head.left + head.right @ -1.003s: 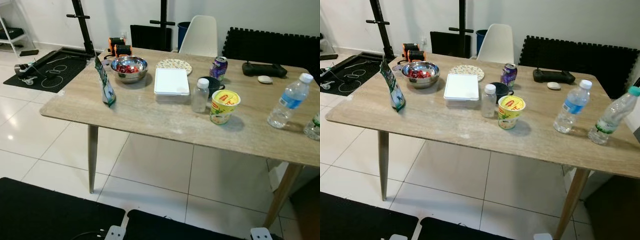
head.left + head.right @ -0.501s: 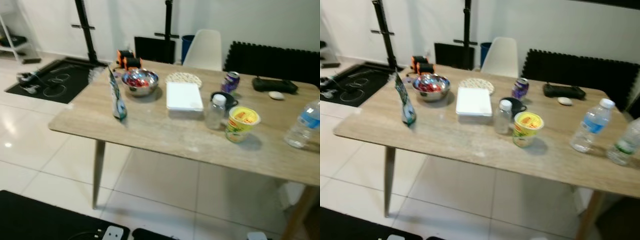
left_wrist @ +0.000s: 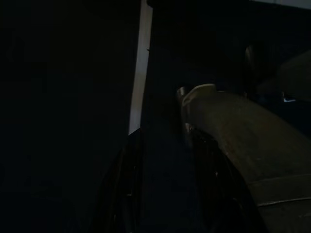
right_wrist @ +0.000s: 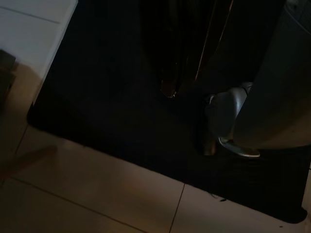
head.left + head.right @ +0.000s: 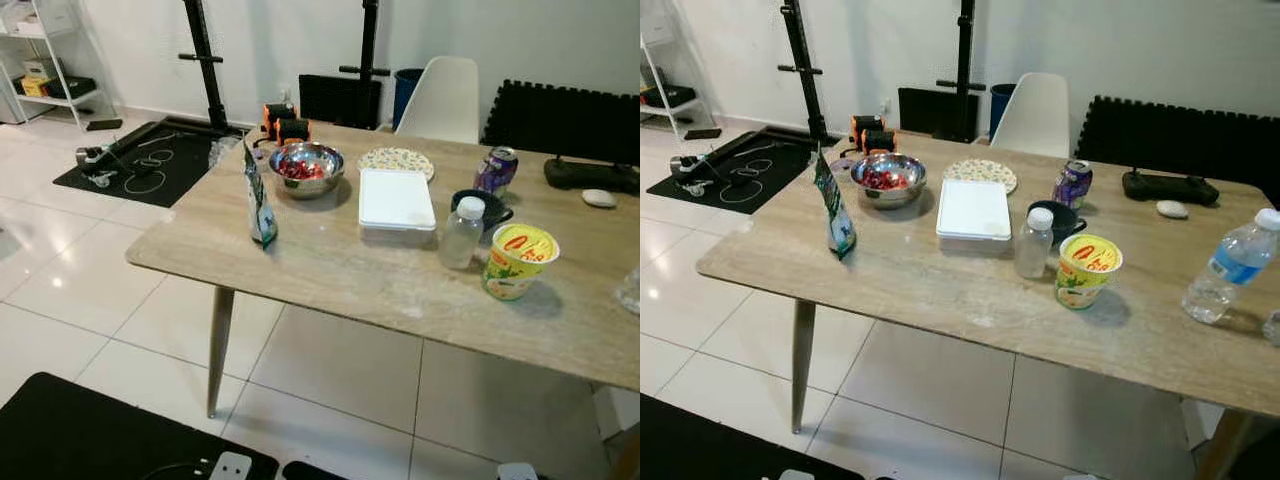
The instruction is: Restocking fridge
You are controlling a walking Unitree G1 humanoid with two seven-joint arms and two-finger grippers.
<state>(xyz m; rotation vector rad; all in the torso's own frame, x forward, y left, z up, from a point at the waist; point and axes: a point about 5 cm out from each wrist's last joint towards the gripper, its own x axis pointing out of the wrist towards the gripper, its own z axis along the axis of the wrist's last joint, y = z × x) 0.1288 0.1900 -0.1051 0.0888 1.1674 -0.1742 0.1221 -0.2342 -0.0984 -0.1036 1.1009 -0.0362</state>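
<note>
A wooden table [image 5: 940,290] set with food and drinks was seen from the head camera, over a white tiled floor.

A steel bowl of red fruit [image 5: 887,179] stood near the far left corner, with a green snack pouch [image 5: 834,215] upright in front of it. A white lidded container [image 5: 973,210] lay at the middle, a patterned plate [image 5: 981,175] behind it. A small clear bottle [image 5: 1033,243] stood just beside a yellow cup of noodles [image 5: 1088,270], with a dark mug [image 5: 1059,221] and a purple can [image 5: 1072,184] behind. A water bottle [image 5: 1228,267] stood toward the right edge. Both wrist views were dark; whether the grippers were spread or pressed together could not be told.
</note>
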